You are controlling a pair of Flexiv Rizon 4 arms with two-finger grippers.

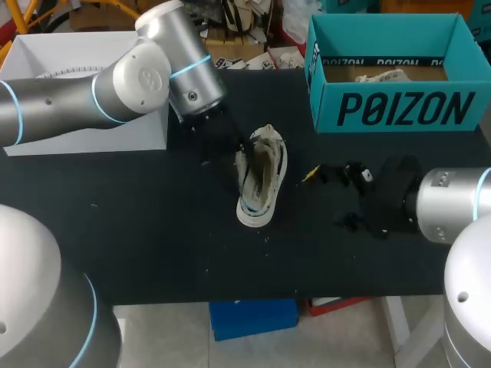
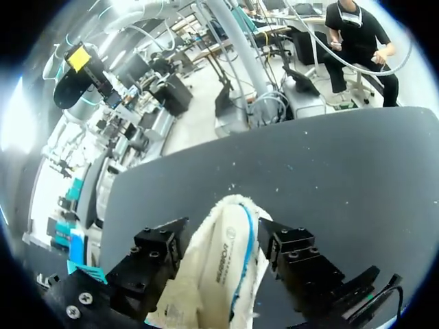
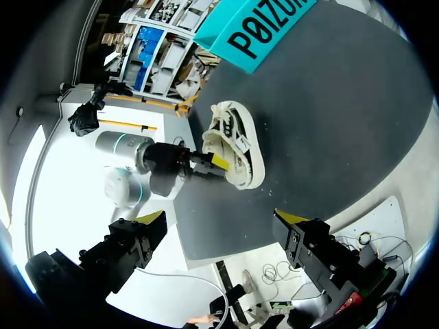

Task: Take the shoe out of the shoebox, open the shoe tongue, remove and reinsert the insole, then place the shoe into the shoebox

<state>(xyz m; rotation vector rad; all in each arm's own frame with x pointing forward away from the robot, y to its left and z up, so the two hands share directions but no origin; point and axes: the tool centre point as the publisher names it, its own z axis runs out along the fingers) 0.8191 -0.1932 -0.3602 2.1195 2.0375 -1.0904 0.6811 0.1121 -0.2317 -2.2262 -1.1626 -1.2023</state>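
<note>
Dark worktop (image 1: pixel 138 222). Open teal shoebox (image 1: pixel 399 107) sits far right. The shoe (image 1: pixel 261 180) is mid-worktop, out of the shoebox, opening up. My left claw (image 2: pixel 221 247) is clenched on the shoe's far-left edge, a finger on each side. My right claw (image 3: pixel 219 216) is released, fingers wide, right of the shoe and not touching it.

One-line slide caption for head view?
Left gripper holds the shoe; right gripper open beside it, teal shoebox beyond.

Likely a robotics lab: 2 arms (image 1: pixel 77 96) at a black table (image 1: pixel 153 230)
</note>
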